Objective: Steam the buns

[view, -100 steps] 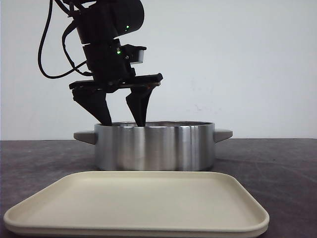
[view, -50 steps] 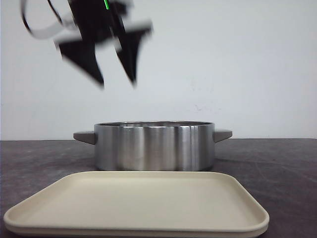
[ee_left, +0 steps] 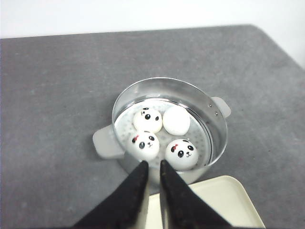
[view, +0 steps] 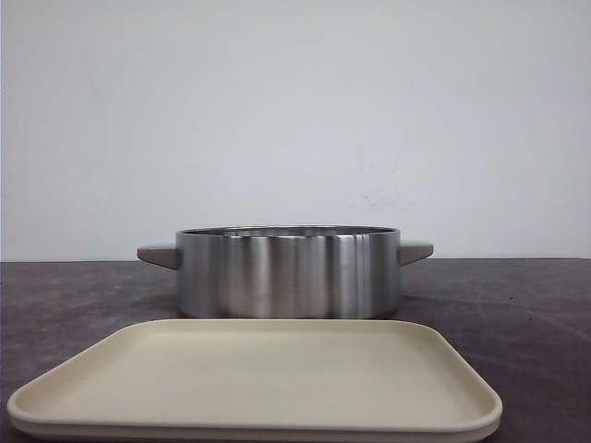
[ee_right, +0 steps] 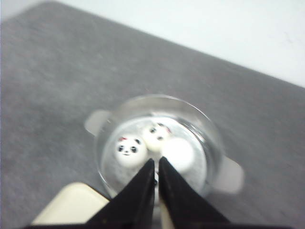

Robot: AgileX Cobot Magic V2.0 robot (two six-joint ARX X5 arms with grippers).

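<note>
Buns [ee_left: 162, 133]: four inside steamer pot [ee_left: 217, 131], on its perforated rack. Left gripper [ee_left: 152, 167] and right gripper [ee_right: 156, 164] nearly closed, empty. Lid apparently next; lower squarely.

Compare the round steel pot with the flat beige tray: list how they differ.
The round steel pot is shiny metal with tall walls; the flat beige tray is matte, with only a low rim. The pot has two side handles, the tray none. The pot holds four white buns, three showing panda faces, on a perforated insert; the tray lies bare. Both rest on the dark grey table, tray nearer the robot.
</note>
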